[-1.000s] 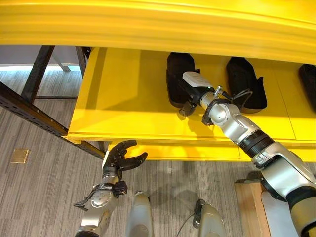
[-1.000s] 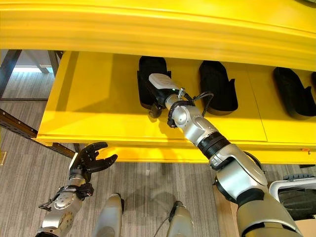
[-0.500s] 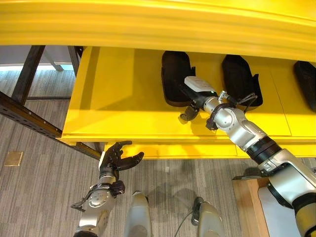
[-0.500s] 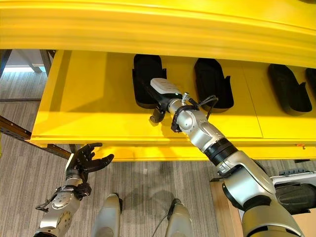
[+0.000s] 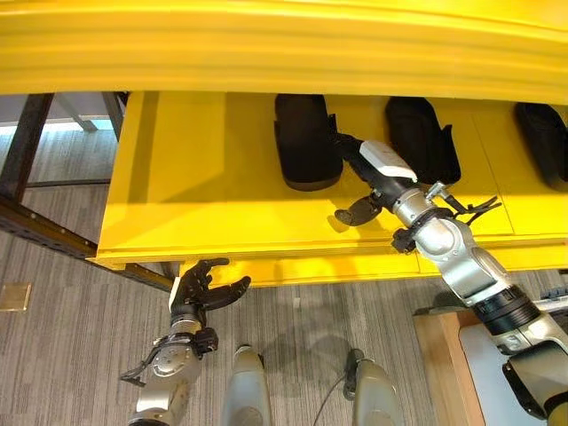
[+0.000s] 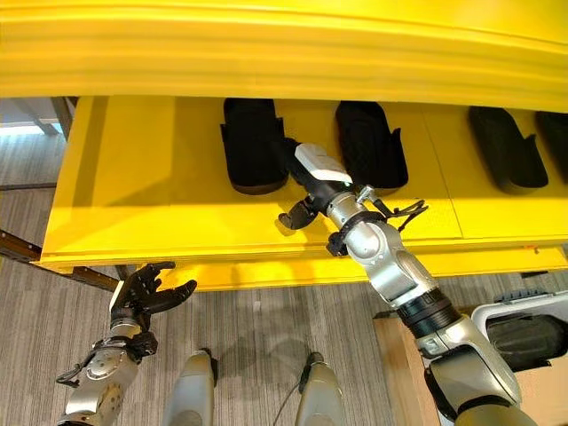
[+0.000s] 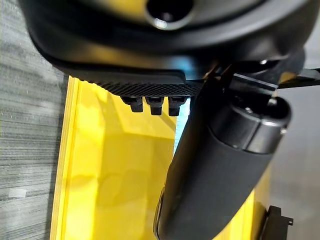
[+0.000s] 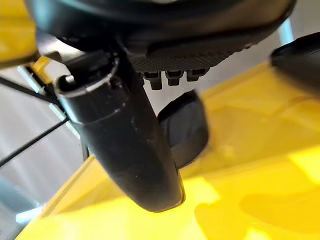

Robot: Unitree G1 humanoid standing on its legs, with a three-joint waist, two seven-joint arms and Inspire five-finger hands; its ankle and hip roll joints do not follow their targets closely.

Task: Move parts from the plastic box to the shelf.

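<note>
The right hand (image 5: 373, 182) is hovering over the yellow shelf (image 5: 204, 195), fingers relaxed and holding nothing; the black part (image 5: 304, 142) is lying just beside it, long axis running shelf-deep (left hand (image 5: 202, 291) hanging open below).

A glossy, smooth yellow finish is seen on the shelf (image 5: 222, 186). The black parts (image 5: 306, 142) on it look matt, like moulded plastic. The floor (image 5: 62, 337) is covered in grey, streaked, matt carpet.
</note>
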